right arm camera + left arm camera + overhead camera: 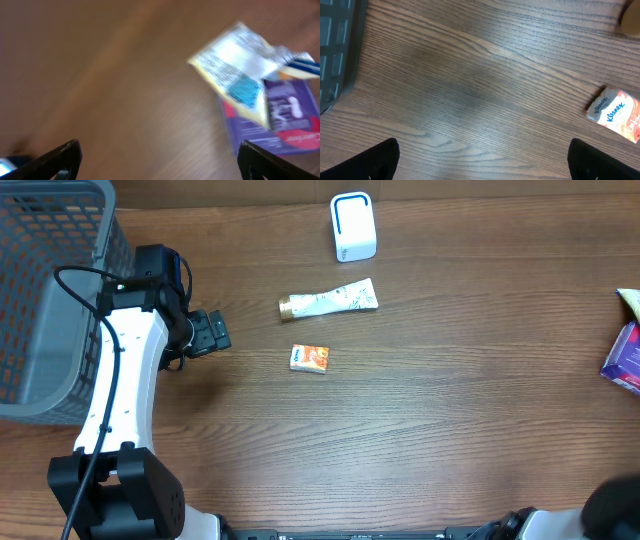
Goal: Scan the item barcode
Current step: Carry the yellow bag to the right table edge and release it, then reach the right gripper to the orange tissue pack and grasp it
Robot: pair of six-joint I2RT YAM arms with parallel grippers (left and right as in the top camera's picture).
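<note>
Scanner [353,227]: white, upright, at the far edge of the table [450,420], touching nothing.

Overhead: tube [328,302] lying flat just in front of the scanner, cap to the left; tissue pack [309,358] nearer still, just beside the tube, apart from it; grey basket [100,240] at the far left; left gripper [220,335] well above bare wood between basket and tissue pack, holding nothing; purple pack [625,360] and yellow packet [630,302] at the right edge, both cut by the frame, well apart from the scanner; right gripper not made out here.

Left wrist: fingers [380,160] in the two lower corners, spread wide, bare wood between them; tissue pack at the right edge, orange and white, "Kleenex" legible, lying flat and askew, clear of both fingers; basket corner at upper left.

Right wrist: picture blurred; right gripper [160,160] with its fingers [55,160] wide apart in the lower corners, nothing between them; yellow packet at upper right, lying over the purple pack, a blue patch on its face; both rest on the wood beyond the fingertips; print unreadable.
</note>
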